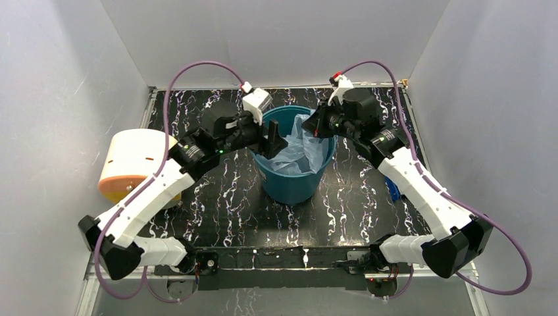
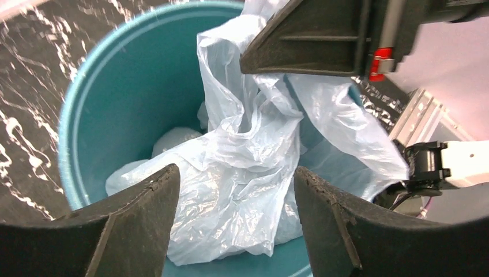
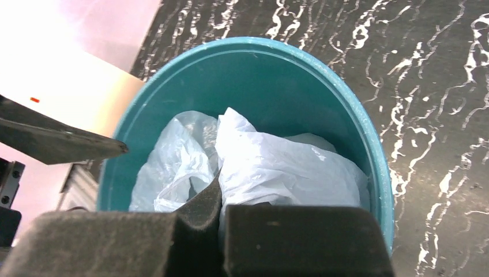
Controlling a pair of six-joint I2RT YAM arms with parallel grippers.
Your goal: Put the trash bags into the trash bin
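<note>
The teal trash bin (image 1: 289, 187) stands mid-table with the light-blue trash bag (image 1: 303, 151) crumpled inside it, part of it held up by my right gripper. My left gripper (image 1: 273, 141) hovers over the bin's left side, open. In the left wrist view its fingers (image 2: 236, 179) stand apart above the bag (image 2: 254, 173) and grip nothing. My right gripper (image 1: 318, 125) is at the bin's far right rim. The right wrist view shows it (image 3: 222, 199) shut on a fold of the bag (image 3: 277, 167), above the bin (image 3: 277, 75).
A cream cylinder with an orange end (image 1: 131, 164) lies at the table's left edge, beside the left arm. A small blue object (image 1: 393, 189) sits under the right arm. Grey walls close in the table on three sides.
</note>
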